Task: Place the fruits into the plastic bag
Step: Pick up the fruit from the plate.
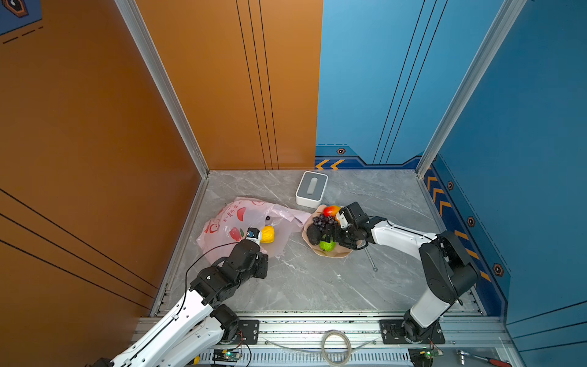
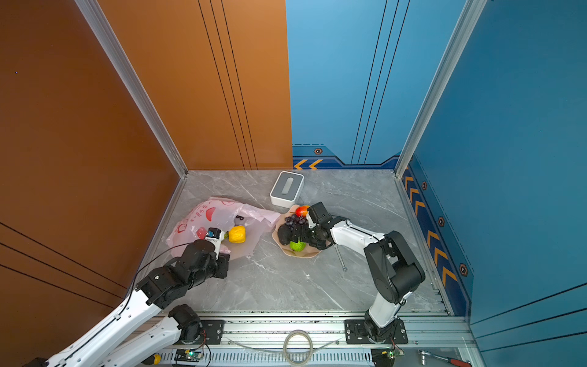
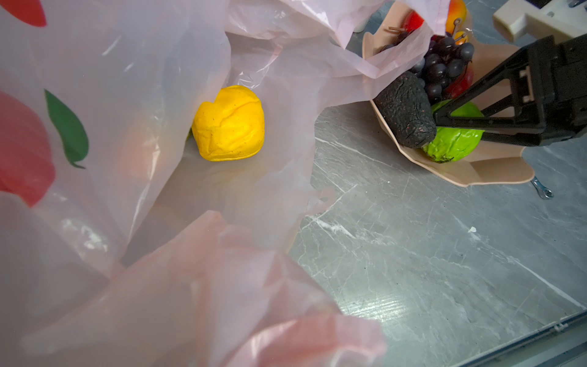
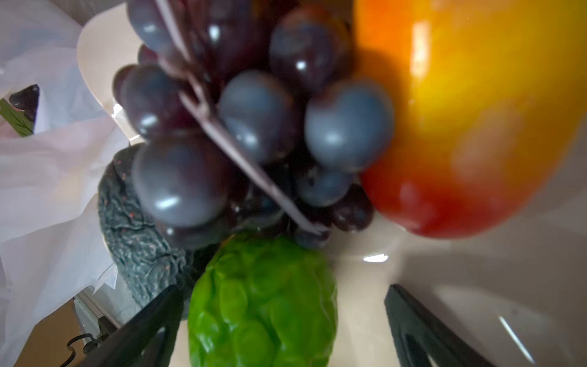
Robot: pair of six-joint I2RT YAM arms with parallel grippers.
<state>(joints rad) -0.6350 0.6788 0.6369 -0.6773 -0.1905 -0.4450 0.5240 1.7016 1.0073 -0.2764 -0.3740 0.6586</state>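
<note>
Right hand [image 4: 282, 317] is spread astride the lime-green fruit [image 3: 454, 143] at the near side of the scalloped plate [image 3: 495, 171], right of the plastic bag [image 1: 228, 219]. The fruit looks light, knobbly and probably squashy, so grip across its middle. Left hand [image 1: 254, 235] is pressed together, apparently pinching the bag's flimsy mouth.

A: With 12 o'clock at the far wall, how is the table [image 1: 317, 286] laid out?

B: The bag [image 1: 228, 219] lies toward 9 o'clock. The plate [image 1: 341, 252] is just right of centre. The box [image 1: 311, 189] stands at the plate's 11 o'clock, just behind it.

A: Do bag and plate touch?

B: Yes, the bag's edge laps over the plate's 10 o'clock rim.

A: What is on the plate?

B: The mango [image 1: 331, 210] is at 12, the grapes [image 1: 322, 220] in the middle, the avocado [image 1: 313, 235] at 9 and a fourth fruit [image 1: 327, 245] at 6.

A: Anything else?

B: A loose fruit [image 1: 267, 234] lies in the bag's mouth. A rod [image 1: 370, 259] lies beside the plate's 4 o'clock rim.
</note>
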